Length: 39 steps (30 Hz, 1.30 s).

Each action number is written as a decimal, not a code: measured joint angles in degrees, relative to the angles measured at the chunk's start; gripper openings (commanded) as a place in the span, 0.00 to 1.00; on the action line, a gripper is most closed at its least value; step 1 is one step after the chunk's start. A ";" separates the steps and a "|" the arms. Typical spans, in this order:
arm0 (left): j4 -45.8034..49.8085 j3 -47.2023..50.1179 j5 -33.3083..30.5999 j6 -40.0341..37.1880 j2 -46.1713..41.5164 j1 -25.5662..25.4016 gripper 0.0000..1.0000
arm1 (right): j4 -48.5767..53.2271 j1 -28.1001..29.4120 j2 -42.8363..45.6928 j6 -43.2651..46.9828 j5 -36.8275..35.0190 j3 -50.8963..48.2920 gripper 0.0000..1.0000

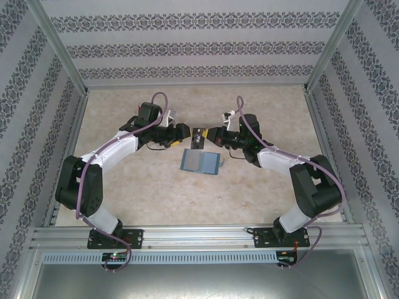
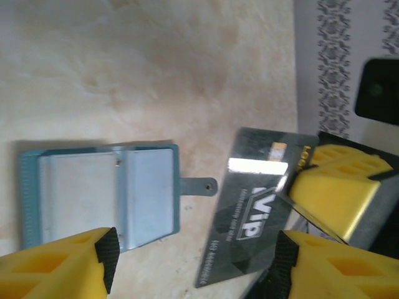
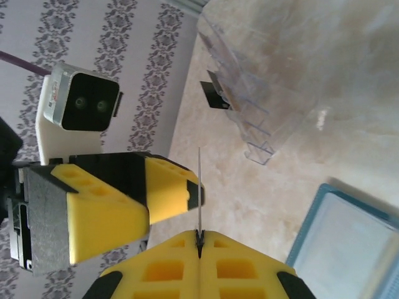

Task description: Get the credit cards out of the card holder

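Mid-frame, right tool [image 1: 210,134] pinches the dark credit card [image 2: 252,205] — left tool [image 2: 196,258] spread beside it, card holder [image 1: 199,163] open below.

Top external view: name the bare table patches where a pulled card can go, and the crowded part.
Free: the wide strip between the card holder and the near rail; also the far strip along the back wall. Crowded: the centre, where the left claw and right claw meet around the dark card, just beyond the card holder.
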<state>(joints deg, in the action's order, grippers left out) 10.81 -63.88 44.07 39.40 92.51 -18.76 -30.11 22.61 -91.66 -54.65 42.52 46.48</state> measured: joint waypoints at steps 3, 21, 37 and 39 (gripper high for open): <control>-5.18 1.44 3.80 2.54 0.00 0.11 0.60 | -3.04 -0.02 -1.57 -2.34 2.08 0.94 0.00; -19.78 4.52 11.15 11.19 0.00 1.60 0.10 | -12.09 -1.88 -3.87 -9.75 5.40 1.46 0.00; -16.35 5.29 7.28 8.72 -4.07 1.66 0.00 | -3.52 -2.25 -4.33 -7.43 3.39 1.57 0.73; -12.20 5.25 4.31 6.75 -5.77 1.79 0.00 | 0.02 -2.27 -3.89 -5.51 2.14 1.46 0.78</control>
<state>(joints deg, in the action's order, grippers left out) -1.39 -58.63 48.38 46.15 86.74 -16.97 -30.09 20.34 -95.55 -60.16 44.66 47.94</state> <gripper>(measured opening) 0.054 0.745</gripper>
